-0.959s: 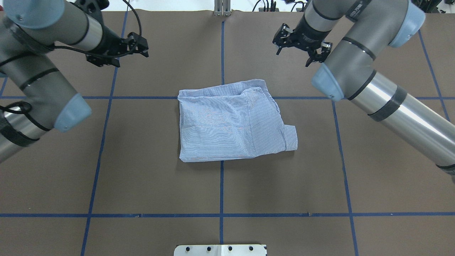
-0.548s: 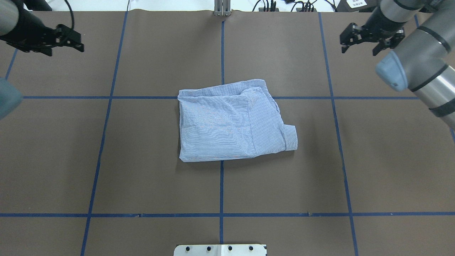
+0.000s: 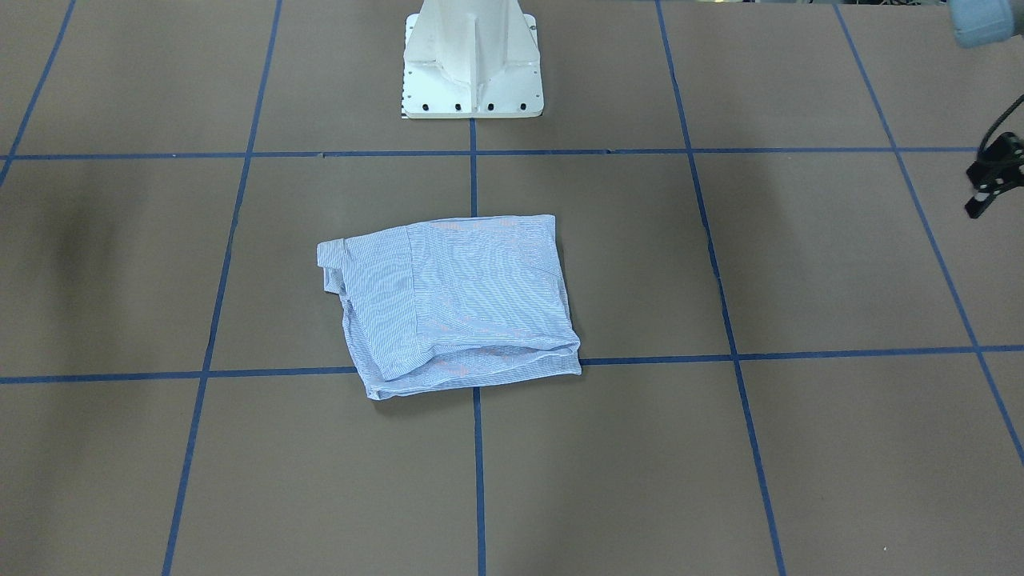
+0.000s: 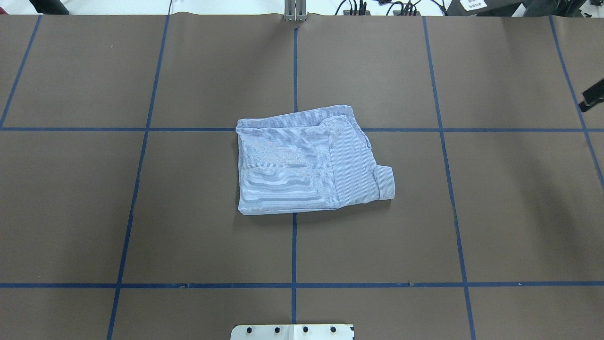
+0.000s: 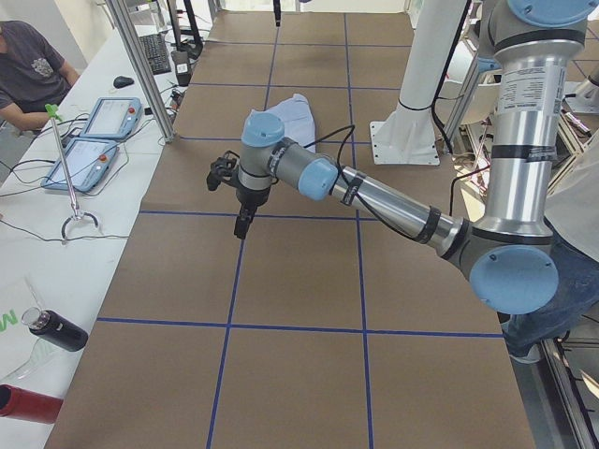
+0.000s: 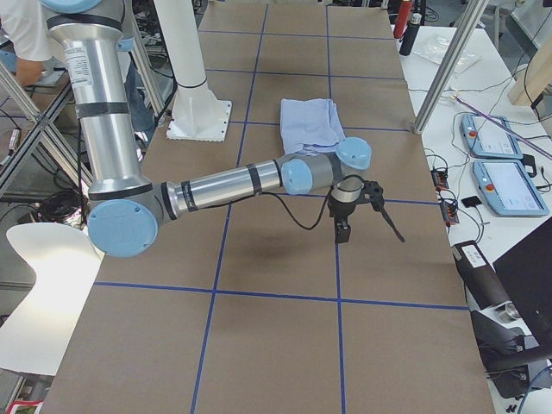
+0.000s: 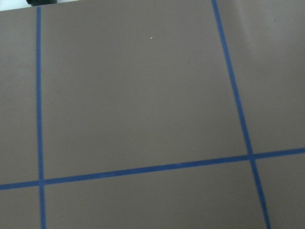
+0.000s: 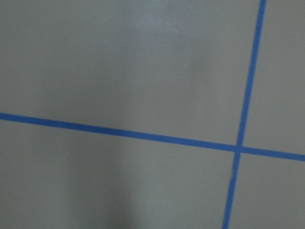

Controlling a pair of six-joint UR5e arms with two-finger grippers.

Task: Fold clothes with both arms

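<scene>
Shirt [image 4: 306, 163] at centre of counter [image 4: 188, 236], before the pedestal base [image 3: 472, 64]. Left hand [image 5: 229, 201] over the counter's left end, right hand [image 6: 366, 220] over its right end, both well apart from the shirt.

A brown paper-covered table [image 4: 188, 212] is gridded with blue tape lines [image 4: 294, 250], and a white flanged pedestal [image 3: 472, 64] stands on it. On the white side bench [image 5: 56, 271] lie two blue-edged tablet controllers [image 5: 112, 117], a black bottle [image 5: 54, 329] and a red bottle [image 5: 23, 404]. A person in a dark grey shirt [image 5: 28, 70] sits at the bench's far end.
</scene>
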